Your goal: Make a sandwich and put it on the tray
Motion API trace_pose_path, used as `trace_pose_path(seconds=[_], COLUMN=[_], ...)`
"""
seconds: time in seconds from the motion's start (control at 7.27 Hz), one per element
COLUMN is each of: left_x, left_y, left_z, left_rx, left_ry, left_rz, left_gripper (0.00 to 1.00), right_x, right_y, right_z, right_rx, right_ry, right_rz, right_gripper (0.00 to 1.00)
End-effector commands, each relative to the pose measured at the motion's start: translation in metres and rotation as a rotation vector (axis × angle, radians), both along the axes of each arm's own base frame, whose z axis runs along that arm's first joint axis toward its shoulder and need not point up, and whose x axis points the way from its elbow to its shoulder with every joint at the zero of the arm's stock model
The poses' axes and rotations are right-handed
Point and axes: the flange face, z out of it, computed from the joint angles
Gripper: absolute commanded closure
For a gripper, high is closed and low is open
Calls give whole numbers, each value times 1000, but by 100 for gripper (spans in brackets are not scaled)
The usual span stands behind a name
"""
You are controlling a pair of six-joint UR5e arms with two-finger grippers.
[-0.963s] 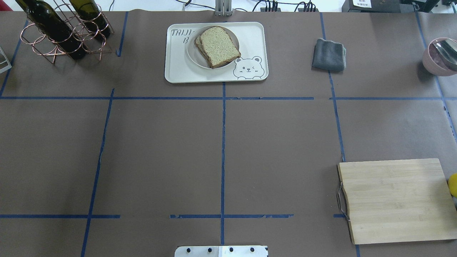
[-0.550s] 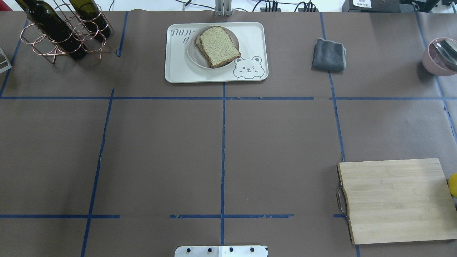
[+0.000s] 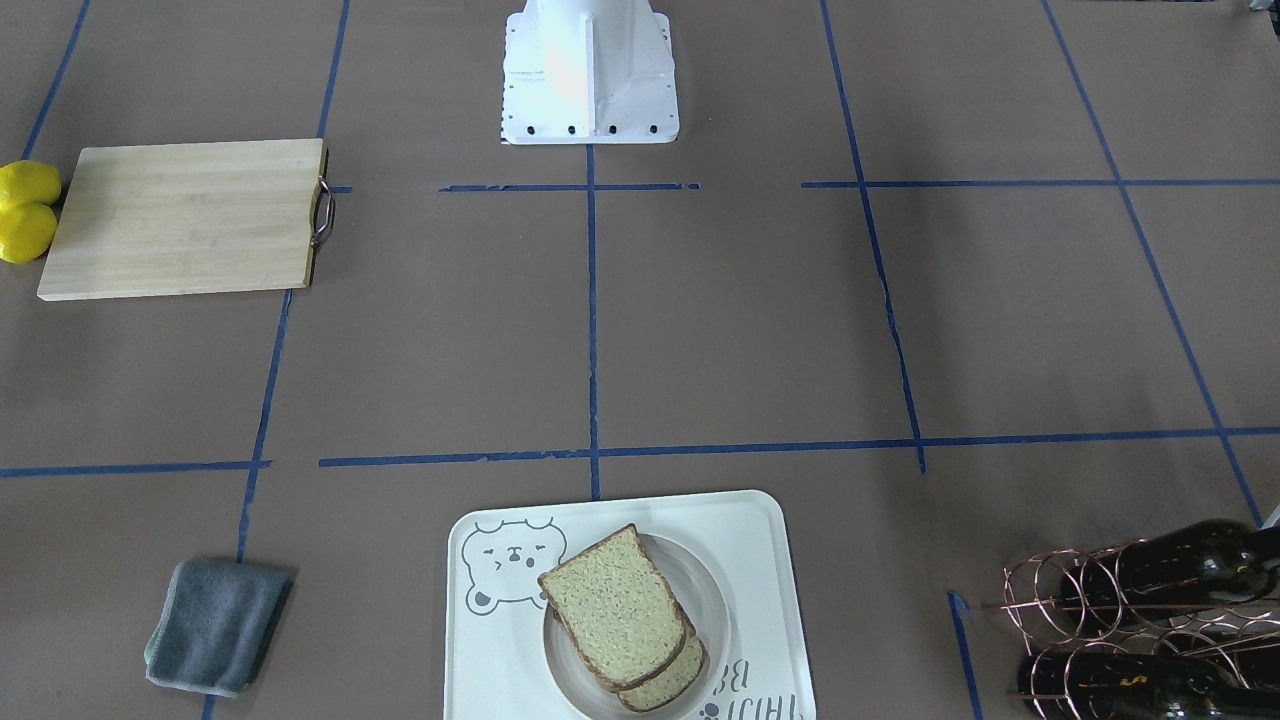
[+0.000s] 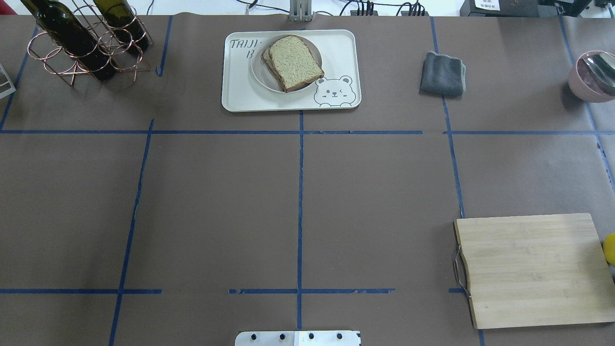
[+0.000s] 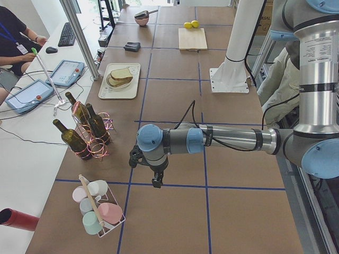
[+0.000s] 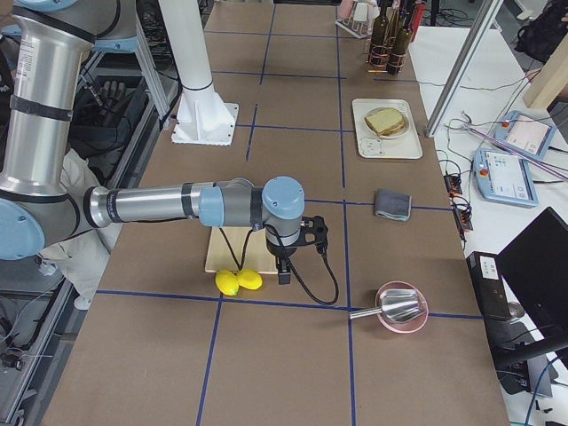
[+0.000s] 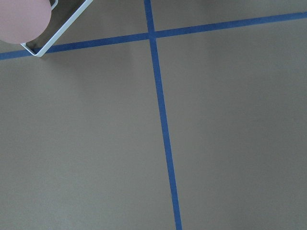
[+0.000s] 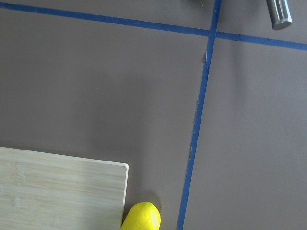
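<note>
We see the sandwich [image 4: 294, 60] on the tray [image 4: 240, 91], well apart from the left gripper [image 5: 157, 183] and right gripper [image 6: 283, 277]; both are empty, but we cannot tell whether they are open or closed.

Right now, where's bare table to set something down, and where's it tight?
Bare: the whole middle, from the tray to the robot base, between the bottle rack and the board. The board's top is bare too. Crowded: the far edge, with rack, tray, cloth and bowl; lemons sit by the board's outer side.

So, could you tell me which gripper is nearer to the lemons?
Right. The right gripper hangs close by the lemons at the cutting board; the left gripper is far off at the opposite end, near the mugs.
</note>
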Motion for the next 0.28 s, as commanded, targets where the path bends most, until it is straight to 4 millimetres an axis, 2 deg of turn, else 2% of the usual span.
trace_pose_path(seconds=[0.0,0.14], left_x=[1,1], left_y=[-4,-6], left_z=[1,0], left_rx=[-2,1], left_ry=[0,0], left_rz=[1,3], left_gripper=[0,0], right_x=[0,0], right_y=[0,0], right_z=[3,6], right_rx=[-5,-8], right_ry=[0,0], right_rz=[-1,-2], right_gripper=[0,0])
